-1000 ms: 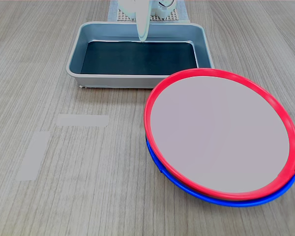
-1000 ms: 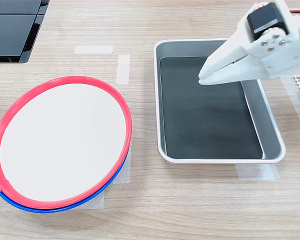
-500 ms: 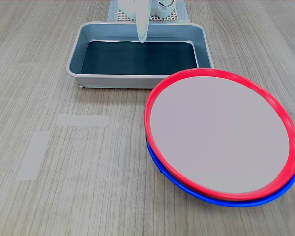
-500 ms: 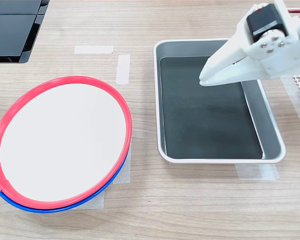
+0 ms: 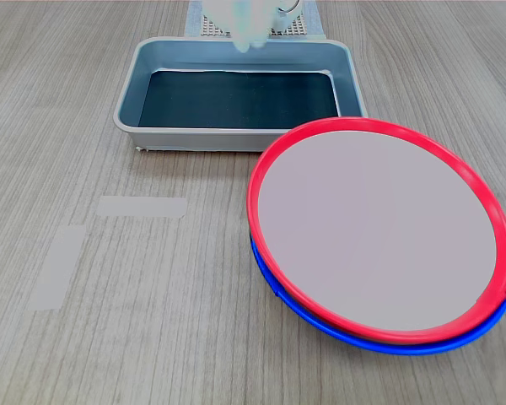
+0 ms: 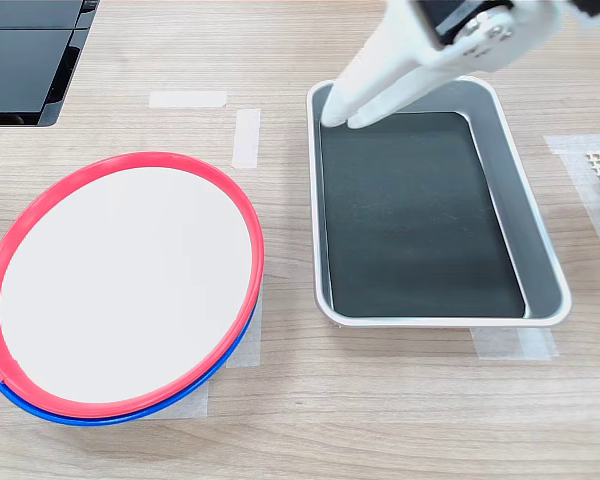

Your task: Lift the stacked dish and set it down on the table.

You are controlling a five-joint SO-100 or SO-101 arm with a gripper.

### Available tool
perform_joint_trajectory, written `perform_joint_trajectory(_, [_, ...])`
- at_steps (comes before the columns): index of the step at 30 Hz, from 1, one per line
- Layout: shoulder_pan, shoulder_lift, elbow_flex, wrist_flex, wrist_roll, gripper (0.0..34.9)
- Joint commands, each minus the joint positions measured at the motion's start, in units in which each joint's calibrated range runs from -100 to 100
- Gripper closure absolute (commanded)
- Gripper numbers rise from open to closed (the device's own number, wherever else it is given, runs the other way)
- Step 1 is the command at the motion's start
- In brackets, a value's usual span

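Second exterior view | table (image 6: 380,400) wood-grain, taped | gripper (image 6: 346,118) near-closed, empty

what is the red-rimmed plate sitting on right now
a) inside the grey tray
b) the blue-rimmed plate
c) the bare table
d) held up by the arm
b: in both exterior views the red-rimmed plate lies on the blue-rimmed plate, whose rim shows beneath it.

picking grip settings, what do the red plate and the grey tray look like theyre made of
The red-rimmed plate: probably plastic, going by the saturated red rim and the smooth, matte pale centre with no glare. It sits on a blue-rimmed plate that looks alike.

The grey tray: possibly brushed metal, as its thin walls carry a dull sheen; grey plastic cannot be ruled out. Its floor is a dark, non-reflective liner, perhaps rubber.
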Motion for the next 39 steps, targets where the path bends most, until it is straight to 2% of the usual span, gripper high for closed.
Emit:
perform_joint_trajectory(1, [-1.6, 14.5, -15.6, 1.8, 2.5, 24.1])
perform_joint_trajectory(3, [-2.5, 17.9, -18.6, 0.8, 3.5, 24.0])
perform_joint_trajectory(8, [-4.5, 23.1, -22.8, -0.4, 5.0, 21.1])
perform_joint_trajectory(12, [-5.8, 25.4, -24.7, -0.4, 5.0, 20.7])
perform_joint_trajectory(19, [-7.6, 30.8, -28.3, -0.2, 5.3, 23.0])
perform_joint_trajectory(32, [-8.9, 40.5, -34.4, -4.2, 5.5, 25.1])
perform_joint_trajectory(39, [-9.4, 43.2, -35.1, -6.4, 5.4, 24.7])
